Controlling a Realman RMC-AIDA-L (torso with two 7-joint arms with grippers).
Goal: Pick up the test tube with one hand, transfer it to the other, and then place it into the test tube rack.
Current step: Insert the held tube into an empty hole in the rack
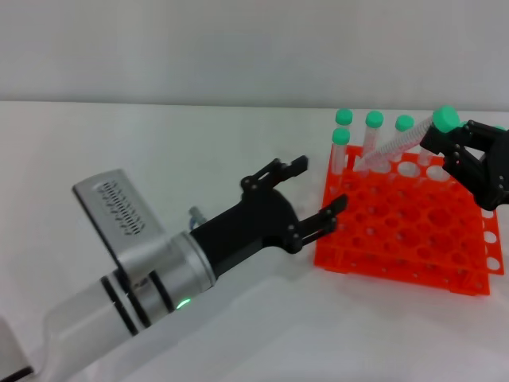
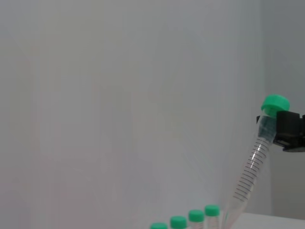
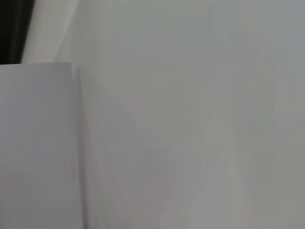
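The right gripper point(image 1: 455, 151) is clamped on the tube point(image 1: 398, 145) just under its green cap, over the rack's point(image 1: 406, 231) back rows. The tube slants, tip probably nearly touching a hole. The left gripper point(image 1: 316, 195) sits spread open and empty beside the rack.

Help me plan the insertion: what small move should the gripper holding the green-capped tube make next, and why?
Probably swing the slim clear green-capped test tube upright. The right gripper grips it near the cap, steeply tilted, its lower end at the back holes of the bright orange-red plastic rack. The left gripper waits open beside the rack.
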